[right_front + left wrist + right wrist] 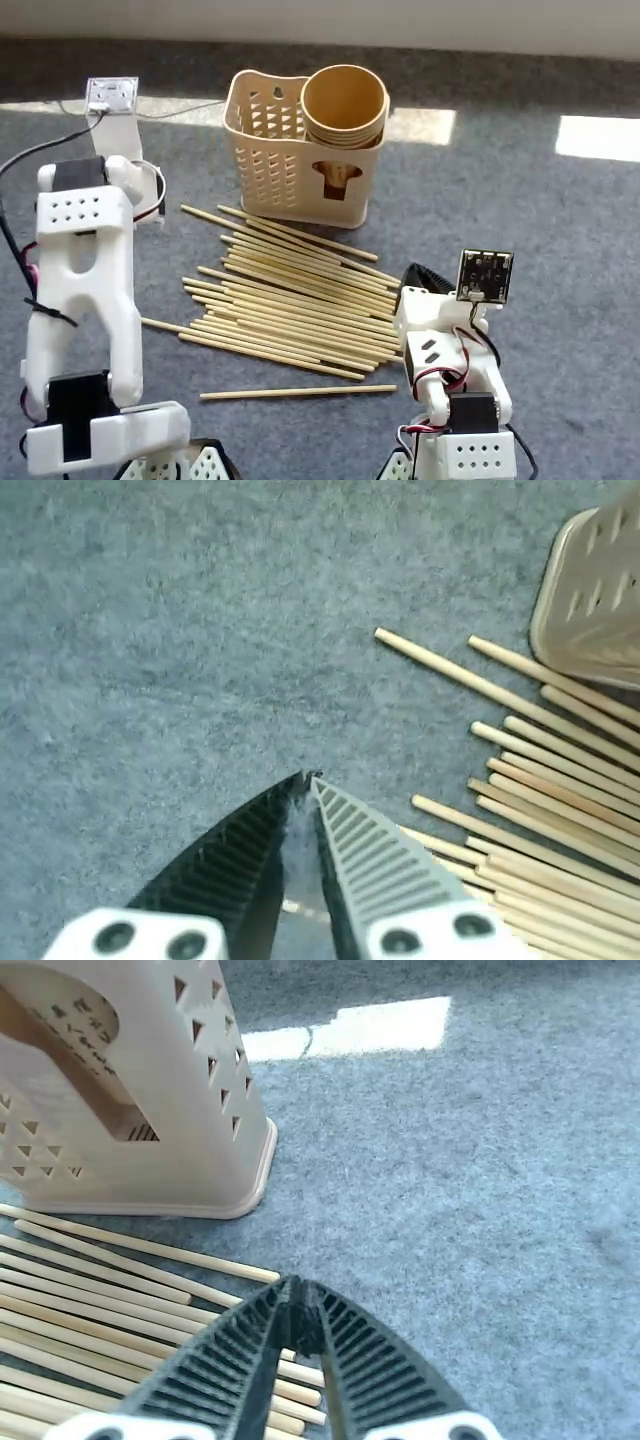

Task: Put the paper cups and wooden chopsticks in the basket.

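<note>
Left wrist view shows the left gripper (pixel 305 780) with its fingers together over bare carpet (pixel 150 630); the right gripper (pixel 293 1290) is likewise closed on nothing, just above the chopsticks (pixel 290 310). These lie loose on the carpet, and the basket (pixel 260 150) at their 12 o'clock holds the stacked paper cups (pixel 343 100).

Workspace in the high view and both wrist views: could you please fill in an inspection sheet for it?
Surface: grey carpet, sunlit patches at the back.
Job's things: basket upright, paper cups stacked inside; wooden chopsticks piled on the carpet in front of it.
Clutter: nothing seen.
End effectors: left end effector shut, empty, above carpet beside chopstick ends; right end effector shut, empty, over chopsticks near the basket's corner.
Cables: black cable by the left arm; red and black wires on the right arm.
Surroundings: pale wall behind.
</note>
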Motion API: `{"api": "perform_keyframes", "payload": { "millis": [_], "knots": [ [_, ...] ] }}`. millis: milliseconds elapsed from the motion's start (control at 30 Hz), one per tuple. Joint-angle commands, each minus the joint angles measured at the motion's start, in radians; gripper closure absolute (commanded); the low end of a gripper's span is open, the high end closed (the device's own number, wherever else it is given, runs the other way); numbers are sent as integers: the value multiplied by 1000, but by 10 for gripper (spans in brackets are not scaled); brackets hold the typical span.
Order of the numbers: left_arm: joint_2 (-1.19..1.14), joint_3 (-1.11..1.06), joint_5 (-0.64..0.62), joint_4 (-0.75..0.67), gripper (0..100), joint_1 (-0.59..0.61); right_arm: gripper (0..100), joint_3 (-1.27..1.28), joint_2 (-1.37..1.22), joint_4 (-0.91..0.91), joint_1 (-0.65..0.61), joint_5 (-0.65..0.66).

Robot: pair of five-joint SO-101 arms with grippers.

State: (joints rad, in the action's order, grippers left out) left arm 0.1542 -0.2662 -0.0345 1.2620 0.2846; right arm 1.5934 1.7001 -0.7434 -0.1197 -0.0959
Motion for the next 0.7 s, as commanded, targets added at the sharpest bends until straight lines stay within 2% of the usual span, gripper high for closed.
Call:
{"api": "perform_keyframes", "payload": {
  "millis": [0,133,333,433,667],
  "knots": [
    [44,-48,31,-20,995,38,992,-12,-1,18,7,12],
    [67,-160,32,-110,995,71,992,-15,-1,-71,5,12],
    [246,-410,28,-292,995,70,992,-104,-1,-174,-59,14],
    [311,-509,26,-370,995,73,992,-116,-1,-220,-90,68],
    [377,-598,-40,-434,993,101,992,-202,-4,-363,-214,132]
  ]
}}
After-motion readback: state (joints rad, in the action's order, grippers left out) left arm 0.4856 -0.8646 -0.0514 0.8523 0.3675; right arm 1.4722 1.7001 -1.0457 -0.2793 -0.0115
